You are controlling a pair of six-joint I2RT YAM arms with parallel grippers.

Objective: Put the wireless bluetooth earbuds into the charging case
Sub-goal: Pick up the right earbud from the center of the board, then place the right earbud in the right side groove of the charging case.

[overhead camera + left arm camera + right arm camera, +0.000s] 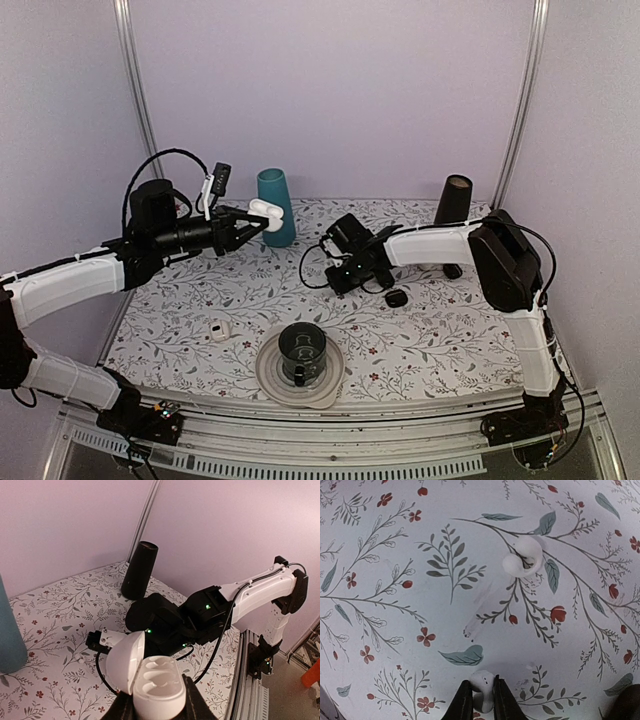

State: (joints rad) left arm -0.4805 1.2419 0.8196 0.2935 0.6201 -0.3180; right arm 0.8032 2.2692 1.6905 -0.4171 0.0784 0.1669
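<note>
Two empty wells show in the charging case (159, 682), which is open, its lid (125, 660) swung up on the hinge side. The left gripper (157, 705) pinches the case's body between its fingers and holds it in the air, well above the flowered tablecloth (420, 340) and just in front of the teal cup (275, 205). A little of that cup's inside can be seen. Near the front edge a dark glass (302, 350) stands on a pale plate (270, 380); whether it holds anything cannot be told.

Only the right wrist view shows the earbuds. The right gripper (481, 689) points down at the cloth with its fingers pressed onto one white earbud (482, 680). A second earbud (522, 557) lies loose on the cloth farther off, apart from the fingers.

The left wrist view best shows the case's interior. It also shows the right arm (200, 615) low over the table beyond the case, with a black cylinder (140, 570) standing behind it.

The overhead view adds what both wrist cameras miss: a black oval object (396, 297) on the cloth just beside the right arm, and a small white piece (220, 330) lying left of the plate. The earbuds are too small to make out there.
</note>
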